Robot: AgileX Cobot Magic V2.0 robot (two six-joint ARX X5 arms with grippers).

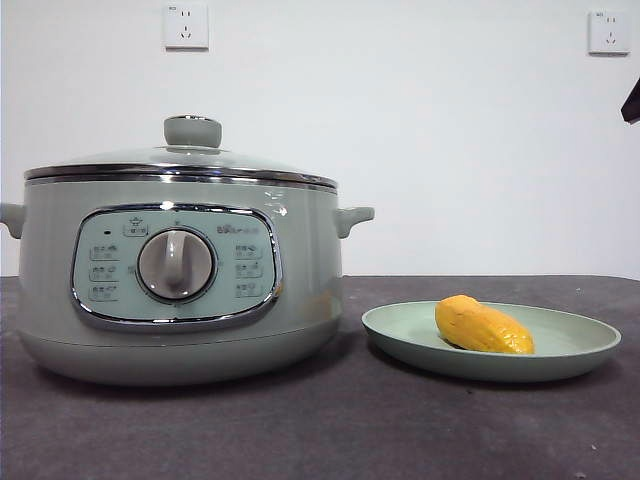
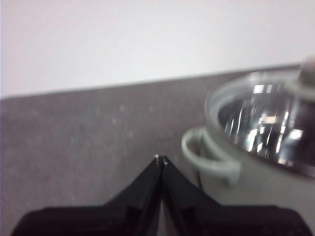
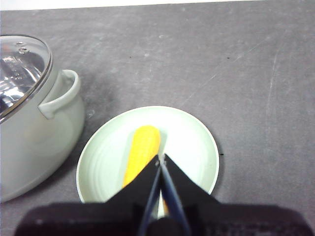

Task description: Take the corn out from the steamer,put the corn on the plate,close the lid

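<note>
Where plate (image 1: 575,345) cradles corn (image 1: 483,326) — lidded steamer (image 1: 300,270).

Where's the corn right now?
In the front view the corn lies on the plate, right of the steamer, whose lid is on.

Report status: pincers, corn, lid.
Left pincer shut, empty, beside the steamer. Right pincer shut, empty, above the plate. Corn on plate, lid on steamer. Nothing in the way.
</note>
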